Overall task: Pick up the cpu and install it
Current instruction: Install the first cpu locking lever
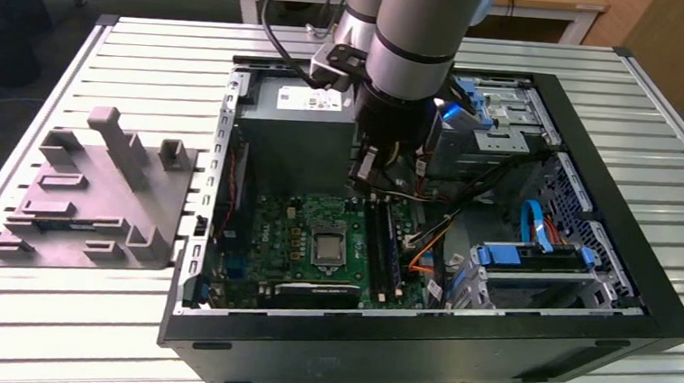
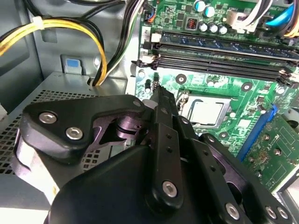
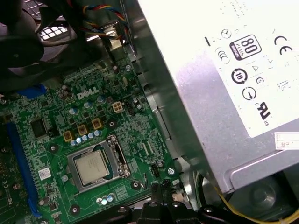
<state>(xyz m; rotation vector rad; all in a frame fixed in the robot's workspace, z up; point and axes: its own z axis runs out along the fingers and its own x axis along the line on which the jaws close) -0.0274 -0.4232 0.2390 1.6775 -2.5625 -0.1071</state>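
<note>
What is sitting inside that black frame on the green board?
The cpu lies flat inside the socket frame on the green board, silvery top showing. Whatever lies beneath the chip is covered. The gripper is above the board's edge, holding nothing.

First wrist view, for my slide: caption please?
CPU seated in the green motherboard socket beside the grey power supply.

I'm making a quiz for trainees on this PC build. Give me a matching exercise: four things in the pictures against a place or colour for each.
Things:
1. cpu
2. power supply
3. memory stick
4. parts tray

Descriptions:
A. grey box with a white label
B. outside the case, on the slatted table
C. silvery square seated in the board's socket
D. long and dark, in a slot beside empty slots

Pairs: 1-C, 2-A, 3-D, 4-B
</note>
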